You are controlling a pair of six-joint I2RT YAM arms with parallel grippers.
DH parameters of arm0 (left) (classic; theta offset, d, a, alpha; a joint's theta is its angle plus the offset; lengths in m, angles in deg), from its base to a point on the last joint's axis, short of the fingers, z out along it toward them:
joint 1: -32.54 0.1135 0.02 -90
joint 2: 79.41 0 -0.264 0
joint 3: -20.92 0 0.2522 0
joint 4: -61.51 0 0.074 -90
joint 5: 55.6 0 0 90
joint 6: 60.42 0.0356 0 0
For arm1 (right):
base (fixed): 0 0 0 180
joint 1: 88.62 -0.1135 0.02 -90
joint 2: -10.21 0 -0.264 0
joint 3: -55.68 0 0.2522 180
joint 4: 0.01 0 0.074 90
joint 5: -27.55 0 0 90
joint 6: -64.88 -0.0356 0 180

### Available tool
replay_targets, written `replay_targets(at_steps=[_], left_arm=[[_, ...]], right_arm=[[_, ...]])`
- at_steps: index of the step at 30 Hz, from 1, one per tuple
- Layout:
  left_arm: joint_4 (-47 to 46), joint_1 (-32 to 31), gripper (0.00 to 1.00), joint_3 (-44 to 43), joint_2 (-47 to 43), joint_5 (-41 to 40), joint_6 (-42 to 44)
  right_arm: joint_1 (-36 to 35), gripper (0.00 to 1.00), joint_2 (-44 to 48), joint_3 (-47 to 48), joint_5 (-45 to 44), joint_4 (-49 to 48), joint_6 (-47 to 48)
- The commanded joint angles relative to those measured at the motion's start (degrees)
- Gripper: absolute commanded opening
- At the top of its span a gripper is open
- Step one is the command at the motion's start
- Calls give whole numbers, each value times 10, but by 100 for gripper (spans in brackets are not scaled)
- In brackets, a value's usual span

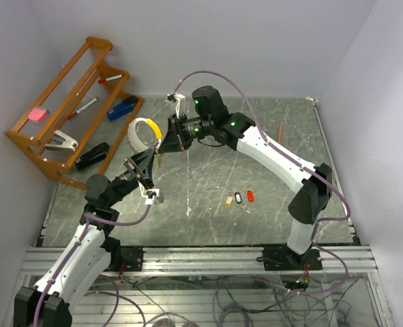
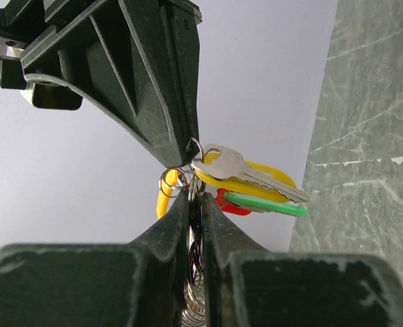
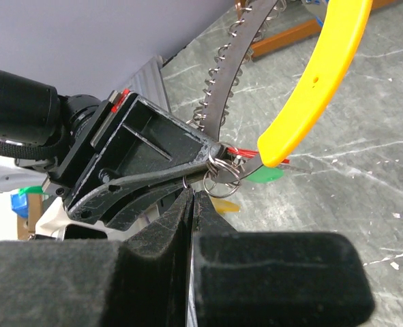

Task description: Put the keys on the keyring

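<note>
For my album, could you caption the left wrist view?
Left gripper clamps the keyring; the shut right gripper meets a silver key and coloured tags.

The stone-look table top (image 1: 208, 197) is dark grey-green, veined white. The curved plastic-and-wire keyring (image 3: 310, 95) is yellow with a silvery coil. The metal keys (image 2: 245, 174) are silver, tagged yellow, green and red. The slatted wooden rack (image 1: 97, 43) is orange-brown
</note>
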State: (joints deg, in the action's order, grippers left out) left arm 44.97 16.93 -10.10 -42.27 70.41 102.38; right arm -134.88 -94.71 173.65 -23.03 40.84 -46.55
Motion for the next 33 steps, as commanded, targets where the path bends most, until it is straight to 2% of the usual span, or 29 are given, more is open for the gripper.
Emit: replay_targets(at_steps=[1,19,33], left_arm=[[-9,-6,7,-21,-10,17,24],[-4,-5,7,-22,-2,18,45],[11,-6,7,-25,-3,19,52]], right_arm=[[-2,0,-6,28,-26,12,4],[-4,0,-14,28,-21,20,-7],[-9,0,-12,26,-59,53,16]])
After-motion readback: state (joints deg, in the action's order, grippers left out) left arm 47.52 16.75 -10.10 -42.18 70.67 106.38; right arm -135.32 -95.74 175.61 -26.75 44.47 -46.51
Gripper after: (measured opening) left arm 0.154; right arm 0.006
